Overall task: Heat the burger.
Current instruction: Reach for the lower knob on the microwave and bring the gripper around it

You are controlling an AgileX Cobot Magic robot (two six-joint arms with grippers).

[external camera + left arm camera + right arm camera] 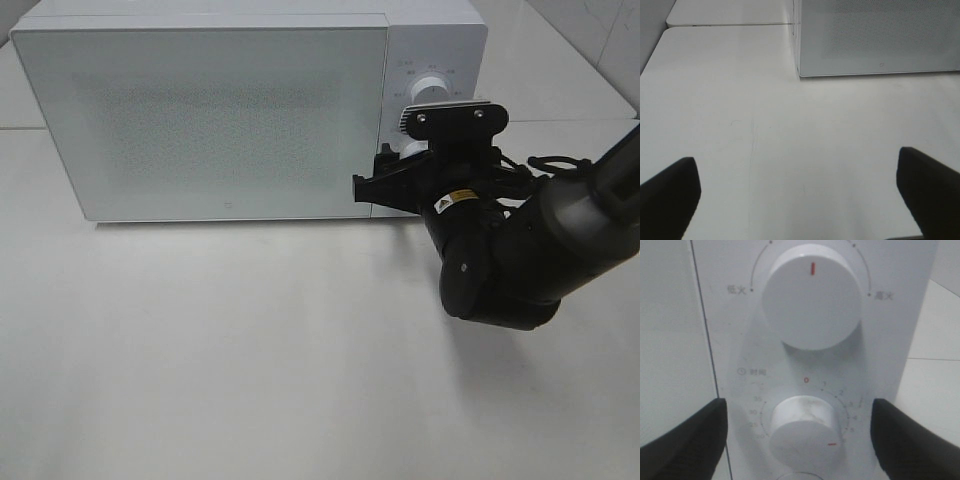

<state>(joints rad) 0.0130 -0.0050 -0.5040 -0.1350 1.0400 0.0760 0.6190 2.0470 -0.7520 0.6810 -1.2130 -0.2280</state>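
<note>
your black right arm [520,250] reaches across the plain white surface [250,350] to the control panel on the right end of the boxy white microwave oven [230,110]. the right jaws stand wide, one dark finger [685,445] on each side of the lower round white timer dial [802,432], with a clear gap to the dial on both sides, so they grip nothing. that dial's red mark points down and to the right, close to the 5 on its printed scale. above it, the larger round white power knob [812,295] has its red mark pointing straight up, midway between the two printed labels. the microwave's frosted, speckled door [200,115] is shut flat against the body. the burger shows in none of your views; the door is too cloudy to see through, so you cannot tell whether it lies behind it. your left jaws are spread wide too, with a dark fingertip [667,195] at each lower corner of the left wrist view and only bare surface between them. the lower front corner of the microwave is near, ahead of them.
</note>
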